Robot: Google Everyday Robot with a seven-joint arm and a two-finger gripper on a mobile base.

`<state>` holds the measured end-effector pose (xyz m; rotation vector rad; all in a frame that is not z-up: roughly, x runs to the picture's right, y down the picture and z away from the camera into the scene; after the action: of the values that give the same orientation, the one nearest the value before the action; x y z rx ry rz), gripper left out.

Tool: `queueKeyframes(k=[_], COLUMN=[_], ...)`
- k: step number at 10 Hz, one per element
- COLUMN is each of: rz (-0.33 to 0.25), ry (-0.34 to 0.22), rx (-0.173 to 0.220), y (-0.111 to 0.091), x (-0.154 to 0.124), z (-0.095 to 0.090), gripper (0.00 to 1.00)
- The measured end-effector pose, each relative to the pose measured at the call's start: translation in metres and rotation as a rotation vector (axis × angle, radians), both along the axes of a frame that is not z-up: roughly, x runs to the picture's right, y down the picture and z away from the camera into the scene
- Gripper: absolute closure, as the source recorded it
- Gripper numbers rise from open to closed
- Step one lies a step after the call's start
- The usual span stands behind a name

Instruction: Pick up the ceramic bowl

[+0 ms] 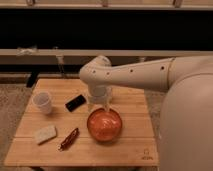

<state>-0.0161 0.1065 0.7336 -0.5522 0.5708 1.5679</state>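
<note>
While gripper (103, 104) hangs over far rim of bowl (104, 125), it is part open. Bowl sits front-centre on table (131, 150). Likely rigid, fairly heavy, glaze slippery, chips easily; best hold: pinch across thin rim wall.

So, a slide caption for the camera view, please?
Gripper at the far rim of the ceramic bowl on a wooden table.

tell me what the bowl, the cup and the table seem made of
The ceramic bowl looks like glazed ceramic: glossy orange-red, paler streaks inside. The white cup is plain and matte, maybe paper or plastic; unclear. The table looks like pale wood, with plank lines showing. The gripper hangs over the bowl's far rim.
</note>
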Motion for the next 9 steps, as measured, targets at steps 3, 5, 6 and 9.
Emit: queueKeyframes(k=[3,5,6,9], rz=[0.076,0.121,0.135,0.179], ry=[0.071,0.105,0.11,0.106], rx=[0.004,0.012,0.016,0.017], y=[0.017,0.035,0.042,0.058], x=[0.06,0.076,0.078,0.079], z=[0.027,0.051,0.059,0.082], gripper=[0.35,0.35,0.35,0.35])
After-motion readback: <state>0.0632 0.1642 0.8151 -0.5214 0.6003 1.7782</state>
